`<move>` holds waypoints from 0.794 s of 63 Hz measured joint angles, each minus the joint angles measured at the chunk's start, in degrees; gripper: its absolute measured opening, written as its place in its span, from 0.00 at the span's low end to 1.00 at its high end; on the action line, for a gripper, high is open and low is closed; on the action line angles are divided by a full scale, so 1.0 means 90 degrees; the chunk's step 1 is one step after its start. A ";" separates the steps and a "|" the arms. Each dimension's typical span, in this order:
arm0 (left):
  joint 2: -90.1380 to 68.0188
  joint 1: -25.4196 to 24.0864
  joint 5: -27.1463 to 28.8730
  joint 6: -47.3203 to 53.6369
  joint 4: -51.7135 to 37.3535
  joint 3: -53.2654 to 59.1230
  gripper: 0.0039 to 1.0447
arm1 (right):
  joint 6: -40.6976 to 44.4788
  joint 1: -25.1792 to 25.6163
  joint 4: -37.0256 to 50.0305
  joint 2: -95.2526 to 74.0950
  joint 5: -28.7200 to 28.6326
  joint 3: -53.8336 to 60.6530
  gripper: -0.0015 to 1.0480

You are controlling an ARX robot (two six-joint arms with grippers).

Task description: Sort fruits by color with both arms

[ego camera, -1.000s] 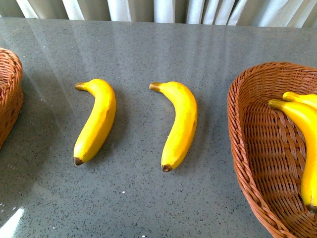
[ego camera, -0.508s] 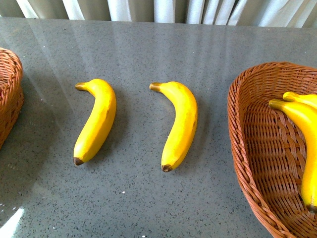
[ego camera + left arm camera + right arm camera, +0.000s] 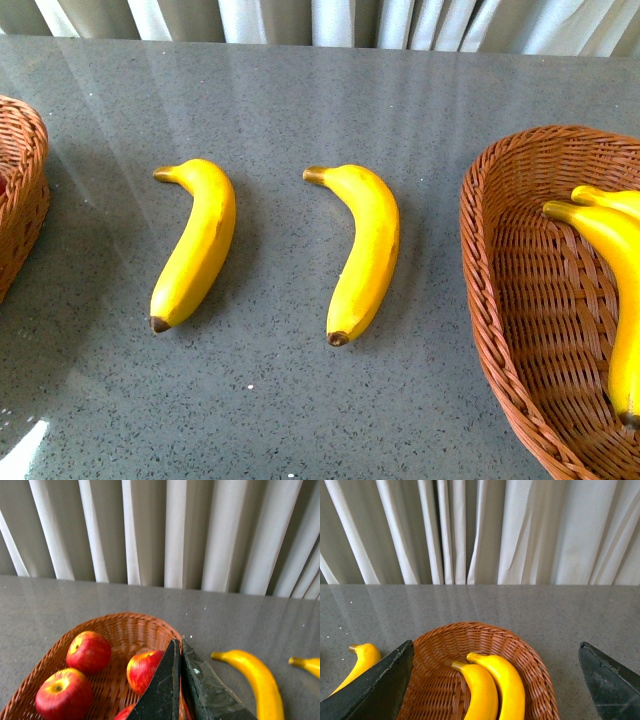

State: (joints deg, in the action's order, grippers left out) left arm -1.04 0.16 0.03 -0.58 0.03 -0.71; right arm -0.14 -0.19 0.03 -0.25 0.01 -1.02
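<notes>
Two yellow bananas lie side by side on the grey table, one on the left [image 3: 195, 245] and one in the middle [image 3: 365, 255]. Neither arm shows in the front view. My left gripper [image 3: 180, 645] is shut and holds nothing. It hangs over the rim of a wicker basket [image 3: 125, 619] that holds several red apples, among them one at the back [image 3: 89, 651] and one in front [image 3: 64, 694]. My right gripper [image 3: 495, 644] stands wide open above the other basket [image 3: 485, 627], where two bananas [image 3: 480, 695] lie together.
The apple basket [image 3: 20, 190] sits at the table's left edge and the banana basket [image 3: 500, 280] at the right. White curtains [image 3: 320, 20] hang behind the far edge of the table. Grey tabletop [image 3: 280, 400] with two bananas on it runs between the baskets.
</notes>
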 joint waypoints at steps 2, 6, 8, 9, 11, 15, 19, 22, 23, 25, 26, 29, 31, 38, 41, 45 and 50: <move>0.0005 0.0000 -0.0002 0.0000 -0.0002 0.0000 0.01 | 0.0000 0.0000 0.0000 0.0000 0.0000 0.0000 0.91; 0.0010 0.0000 -0.0002 0.0000 0.0000 0.0000 0.01 | 0.0000 0.0000 0.0000 -0.0005 0.0000 0.0000 0.91; 0.0010 0.0000 -0.0002 0.0000 0.0000 0.0000 0.01 | 0.0000 0.0000 0.0000 0.0000 0.0000 0.0000 0.91; 0.0010 0.0000 -0.0002 0.0000 0.0000 0.0000 0.01 | 0.0000 0.0000 0.0000 0.0000 0.0000 0.0000 0.91; 0.0010 0.0000 -0.0002 0.0000 0.0000 0.0000 0.01 | 0.0000 0.0000 0.0000 -0.0002 0.0000 0.0000 0.91; 0.0012 0.0000 -0.0002 0.0000 0.0000 0.0000 0.01 | 0.0000 0.0000 0.0000 0.0000 0.0002 0.0000 0.91; 0.0012 0.0000 -0.0002 0.0000 0.0000 0.0000 0.01 | 0.0000 0.0000 0.0000 -0.0002 0.0002 0.0000 0.91; 0.0012 0.0000 -0.0002 0.0000 0.0000 0.0000 0.01 | 0.0000 0.0000 0.0000 0.0000 0.0000 0.0000 0.91; 0.0012 0.0000 -0.0002 0.0000 0.0000 0.0000 0.01 | 0.0000 0.0000 0.0000 -0.0002 0.0000 0.0000 0.91; 0.0012 0.0000 -0.0002 0.0000 0.0000 0.0000 0.01 | 0.0000 0.0000 0.0000 0.0000 0.0000 0.0000 0.91; 0.0012 0.0000 -0.0002 0.0000 0.0000 0.0000 0.01 | 0.0000 0.0000 0.0000 -0.0002 0.0000 0.0000 0.91; 0.0015 0.0000 -0.0002 0.0000 0.0000 0.0000 0.01 | 0.0000 0.0000 0.0000 0.0000 0.0000 0.0000 0.91; 0.0012 0.0000 -0.0002 0.0000 0.0000 0.0000 0.01 | 0.0000 0.0000 0.0000 0.0000 0.0000 0.0000 0.91; 0.0015 0.0000 -0.0002 -0.0005 0.0000 0.0000 0.01 | 0.0000 0.0000 0.0000 0.0000 0.0000 0.0000 0.91; 0.0015 0.0000 -0.0002 -0.0002 0.0000 0.0000 0.11 | 0.0000 0.0000 0.0000 0.0000 0.0000 0.0000 0.91; 0.0015 0.0000 -0.0002 -0.0002 0.0000 0.0000 0.26 | 0.0000 0.0000 0.0000 0.0000 0.0000 0.0000 0.91; 0.0015 0.0000 -0.0002 -0.0002 0.0000 0.0000 0.40 | 0.0000 0.0000 0.0000 0.0000 0.0000 0.0000 0.91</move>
State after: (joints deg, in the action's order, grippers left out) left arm -0.91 0.16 0.01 -0.60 0.03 -0.71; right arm -0.14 -0.19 0.03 -0.25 0.01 -1.02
